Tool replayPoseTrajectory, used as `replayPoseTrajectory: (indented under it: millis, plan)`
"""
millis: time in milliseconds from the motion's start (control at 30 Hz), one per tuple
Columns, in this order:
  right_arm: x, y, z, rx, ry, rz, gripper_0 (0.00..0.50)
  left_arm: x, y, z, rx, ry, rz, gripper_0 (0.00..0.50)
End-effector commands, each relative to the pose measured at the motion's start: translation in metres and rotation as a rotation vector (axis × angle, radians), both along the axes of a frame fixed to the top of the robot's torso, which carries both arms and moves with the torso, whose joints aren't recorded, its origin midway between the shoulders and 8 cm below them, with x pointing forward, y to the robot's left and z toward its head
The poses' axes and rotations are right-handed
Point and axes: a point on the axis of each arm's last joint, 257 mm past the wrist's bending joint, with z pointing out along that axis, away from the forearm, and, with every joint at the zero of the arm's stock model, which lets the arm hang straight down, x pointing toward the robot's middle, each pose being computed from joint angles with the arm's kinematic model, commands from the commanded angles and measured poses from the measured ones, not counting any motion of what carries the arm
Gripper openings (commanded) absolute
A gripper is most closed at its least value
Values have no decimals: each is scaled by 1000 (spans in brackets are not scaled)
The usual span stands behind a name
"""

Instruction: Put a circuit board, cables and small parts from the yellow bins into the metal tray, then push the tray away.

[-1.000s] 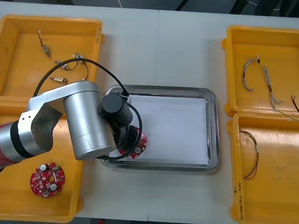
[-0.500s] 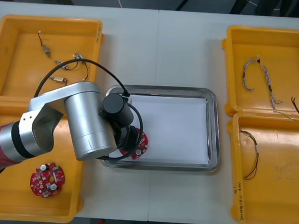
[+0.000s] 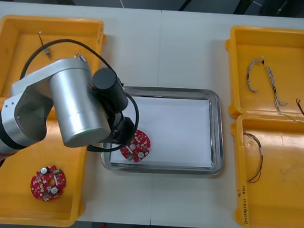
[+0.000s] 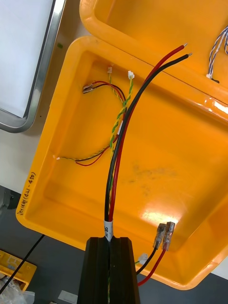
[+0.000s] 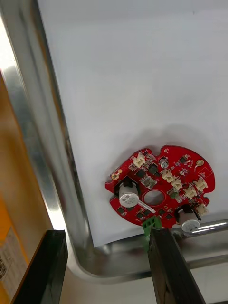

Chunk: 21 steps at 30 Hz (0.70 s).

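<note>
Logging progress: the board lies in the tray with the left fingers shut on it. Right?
No. The board lies in the tray, but the left fingers stand open, not shut on it; the left wrist view shows this.

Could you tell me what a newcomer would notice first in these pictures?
The big silver left arm looms over the left end of the metal tray, its left gripper open above a red circuit board lying in the tray's near left corner. The right gripper hangs over the near right yellow bin, shut on a black and red cable.
</note>
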Motion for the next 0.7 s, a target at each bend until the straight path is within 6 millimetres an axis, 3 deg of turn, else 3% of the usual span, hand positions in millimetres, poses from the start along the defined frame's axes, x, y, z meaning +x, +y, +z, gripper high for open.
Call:
replayPoseTrajectory:
  millis: [33, 333, 633, 700]
  plan:
    - [3, -5, 8, -44, -16, 36, 0, 8, 12, 47, -10, -54, 4, 500]
    - [3, -5, 8, -44, -14, 38, 0, 9, 50, 85, -12, -37, 76, 500]
    - [3, -2, 10, -43, -18, 53, 0, 28, 70, 124, -76, -92, 113, 500]
    - [4, 4, 17, -42, -30, 79, 0, 36, 82, 132, -72, -106, 119, 500]
